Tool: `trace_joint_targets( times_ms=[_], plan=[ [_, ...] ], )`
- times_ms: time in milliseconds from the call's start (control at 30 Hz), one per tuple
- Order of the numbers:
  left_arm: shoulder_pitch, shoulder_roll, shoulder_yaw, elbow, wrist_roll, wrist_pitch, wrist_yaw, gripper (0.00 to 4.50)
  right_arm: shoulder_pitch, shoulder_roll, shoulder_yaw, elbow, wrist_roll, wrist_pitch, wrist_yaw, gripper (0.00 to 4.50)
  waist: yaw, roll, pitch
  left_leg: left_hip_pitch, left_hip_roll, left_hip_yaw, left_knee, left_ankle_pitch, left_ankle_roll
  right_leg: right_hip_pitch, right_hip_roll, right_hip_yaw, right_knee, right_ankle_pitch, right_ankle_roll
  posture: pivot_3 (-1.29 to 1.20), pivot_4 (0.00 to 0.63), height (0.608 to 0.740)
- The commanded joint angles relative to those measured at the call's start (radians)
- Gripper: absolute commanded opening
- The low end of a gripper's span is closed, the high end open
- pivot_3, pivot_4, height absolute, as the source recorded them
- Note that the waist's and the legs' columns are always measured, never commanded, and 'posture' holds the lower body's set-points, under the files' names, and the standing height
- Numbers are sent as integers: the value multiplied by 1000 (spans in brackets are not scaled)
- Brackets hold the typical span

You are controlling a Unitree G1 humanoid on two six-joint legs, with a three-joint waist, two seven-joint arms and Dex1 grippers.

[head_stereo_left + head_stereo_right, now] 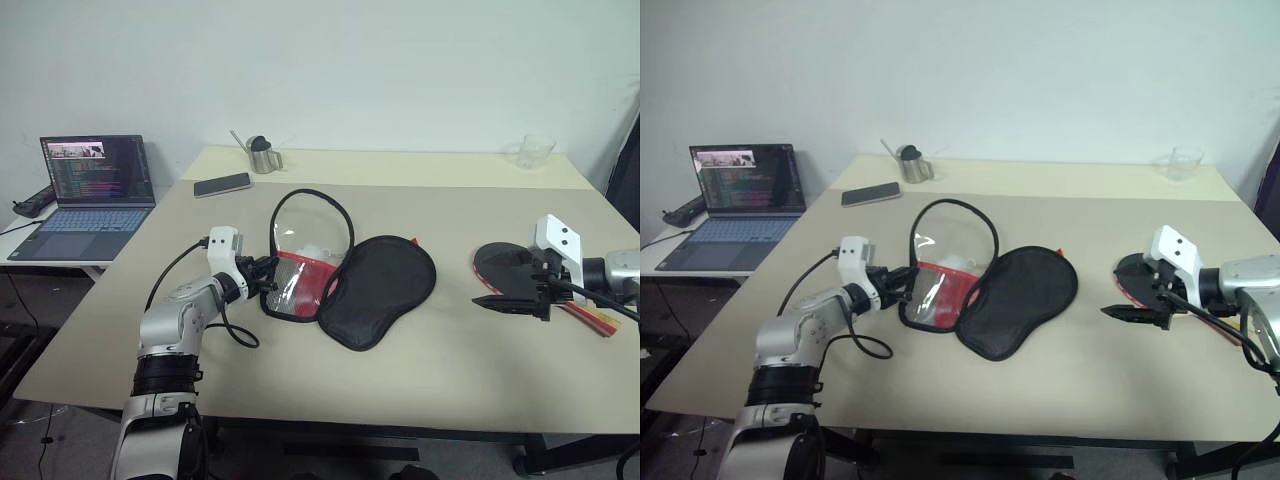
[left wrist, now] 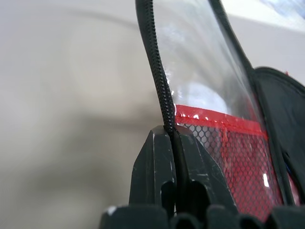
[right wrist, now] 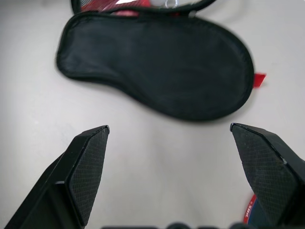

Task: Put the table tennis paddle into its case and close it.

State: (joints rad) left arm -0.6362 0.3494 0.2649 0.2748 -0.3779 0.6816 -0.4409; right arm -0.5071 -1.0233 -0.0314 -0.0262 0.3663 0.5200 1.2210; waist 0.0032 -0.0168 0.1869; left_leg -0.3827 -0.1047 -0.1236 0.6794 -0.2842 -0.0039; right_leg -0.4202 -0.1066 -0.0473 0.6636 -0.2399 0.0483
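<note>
Soft black-and-red fabric paddle case (image 1: 345, 285) lies unzipped, its zipper rim pinched by left gripper (image 2: 172, 143), likely steadying it; right gripper (image 3: 169, 143) gapes beside it.

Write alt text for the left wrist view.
The left hand is shut on the black zipper rim of the soft red-and-black fabric paddle case, whose clear flap stands up above a red mesh pocket. The beige table lies behind.
</note>
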Motion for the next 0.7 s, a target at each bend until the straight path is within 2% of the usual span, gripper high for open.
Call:
trace_joint_targets(
  times_ms=[33, 233, 333, 433, 700],
  plan=[
    [-51, -48, 4, -52, -8, -32, 75, 19, -35, 1, -2, 4, -8, -25, 7, 4500, 4, 0, 0, 0, 0, 0, 0, 0, 0, 0, 0, 0, 0, 0, 0, 0, 150, 740],
    [-110, -164, -15, -28, 3, -57, 190, 19, -45, 9, 7, 2, -11, -25, 7, 4500, 16, 0, 0, -1, -1, 0, 0, 0, 0, 0, 0, 0, -1, 1, 1, 0, 150, 740],
    [-136, -276, 66, -39, -69, -14, 328, 19, -34, 5, 3, -1, -14, -27, 5, 4500, 18, -1, 0, -1, -1, 1, 0, 0, 0, 0, 0, 1, -1, 1, 1, 0, 150, 740],
    [-131, -343, 83, -109, -103, 38, 410, 19, -21, -2, -8, -11, -12, -21, 2, 4500, 18, -1, 0, -1, 0, 1, 0, 0, 0, 0, 0, 1, -1, 1, 1, 0, 150, 740],
    [-57, -327, 21, -179, -89, 124, 422, 19, 9, -10, -26, -35, -7, -12, -11, 4500, 18, -2, 1, 0, 0, 3, 0, 0, 0, 0, 0, 3, 0, 1, 2, 0, 150, 740]
  ],
)
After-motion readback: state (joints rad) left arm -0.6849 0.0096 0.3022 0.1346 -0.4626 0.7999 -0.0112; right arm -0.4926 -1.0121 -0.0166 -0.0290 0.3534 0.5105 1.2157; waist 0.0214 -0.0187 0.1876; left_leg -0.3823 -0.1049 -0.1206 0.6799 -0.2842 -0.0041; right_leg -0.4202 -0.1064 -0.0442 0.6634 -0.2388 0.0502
